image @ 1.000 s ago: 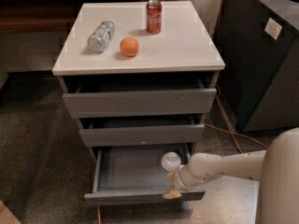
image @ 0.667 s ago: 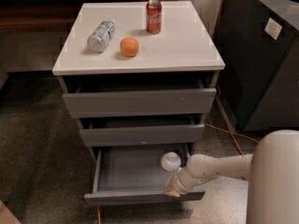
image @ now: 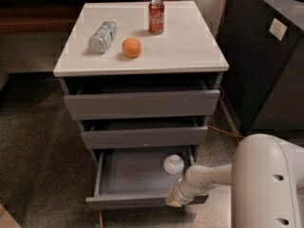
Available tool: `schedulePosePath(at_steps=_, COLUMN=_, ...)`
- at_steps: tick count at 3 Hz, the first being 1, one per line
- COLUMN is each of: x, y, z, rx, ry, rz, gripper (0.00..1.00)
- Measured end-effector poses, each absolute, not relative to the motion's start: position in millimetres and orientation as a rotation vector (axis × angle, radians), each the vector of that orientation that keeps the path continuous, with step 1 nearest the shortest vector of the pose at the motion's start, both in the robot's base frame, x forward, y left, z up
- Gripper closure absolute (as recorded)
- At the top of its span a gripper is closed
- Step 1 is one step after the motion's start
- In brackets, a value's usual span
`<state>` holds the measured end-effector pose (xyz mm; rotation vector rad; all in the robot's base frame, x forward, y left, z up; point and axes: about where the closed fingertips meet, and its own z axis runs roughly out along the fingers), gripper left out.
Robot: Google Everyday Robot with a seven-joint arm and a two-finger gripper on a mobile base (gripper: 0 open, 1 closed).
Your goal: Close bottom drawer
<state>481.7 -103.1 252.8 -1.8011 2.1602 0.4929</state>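
Speckled floor surrounds a grey cabinet (image: 142,103) whose white worktop (image: 190,46) carries a bottle (image: 102,36), an orange (image: 131,47) and a can (image: 156,16). At the cabinet's foot the bottom drawer (image: 128,201) stands pulled well out, tray showing, with a white round thing (image: 174,164) inside toward the cabinet's right. The pincer (image: 174,200) sits at the right end of the drawer front, touching it or nearly so. It is shut, and it seems to hold nothing. The push should go straight toward the cabinet, level and steady. Pressing this far off-centre may skew the drawer, so a contact nearer the middle would likely serve better.
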Motion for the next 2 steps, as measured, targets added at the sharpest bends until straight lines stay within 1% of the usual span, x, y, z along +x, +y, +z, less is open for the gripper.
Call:
schedulePosePath(at_steps=1, x=480.4, y=-98.5, z=208.8, rx=-1.818, ry=2.150, rz=0.509, gripper=1.00)
schedulePosePath(at_steps=2, x=480.4, y=-98.5, z=208.8, rx=-1.818, ry=2.150, rz=0.509, gripper=1.00)
